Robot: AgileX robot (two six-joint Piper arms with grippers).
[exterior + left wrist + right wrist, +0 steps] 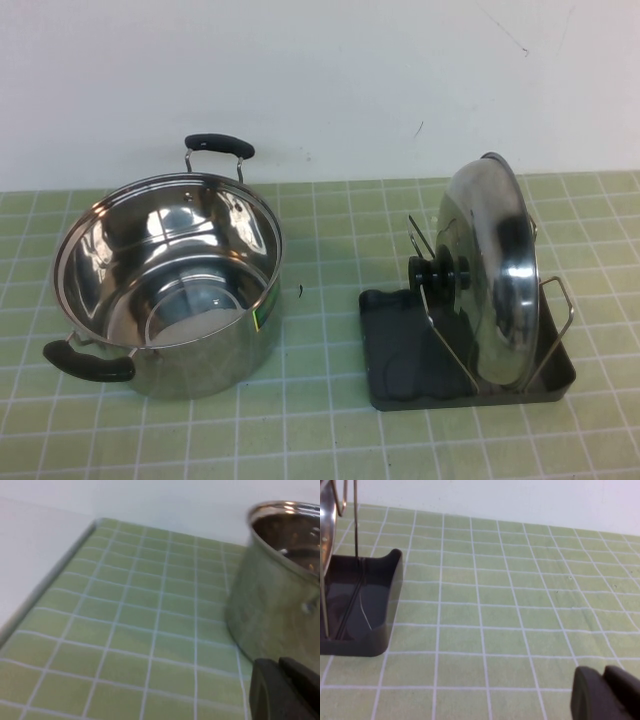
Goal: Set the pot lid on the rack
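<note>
Neither pincer is seen in the high view; both arms are out of frame there. At centre-right of that frame the pot lid [492, 272] is stood on edge in the rack [400, 372], held between the wire loops [556, 318], its long axis running top-to-bottom w/ a slight lean, black knob [442, 273] facing frame-left. The rack is set on the green tiled counter [320, 430], well apart from the pot [168, 285] at centre-left, which is left open, handles at upper centre and lower left. Nothing is seen between pot and rack. Task is judged done as far as placement goes; no further grasp seems called for, only keeping clear of the lid so it isn't tipped.

Left wrist view: the left pincer [285, 690] is shown only as a dark block at lower right of the frame; open or closed cannot be told. The pot's wall is close by at right, bare counter filling the rest.

Right wrist view: the right pincer [607, 692] is again a dark block at lower right; its state cannot be told either, and nothing is seen held. The rack's corner and a sliver of the lid's edge [326, 525] are at the left edge, near but apart, w/ open counter between. The right arm is judged the nearer to lid and rack; the left is nearer the pot.
</note>
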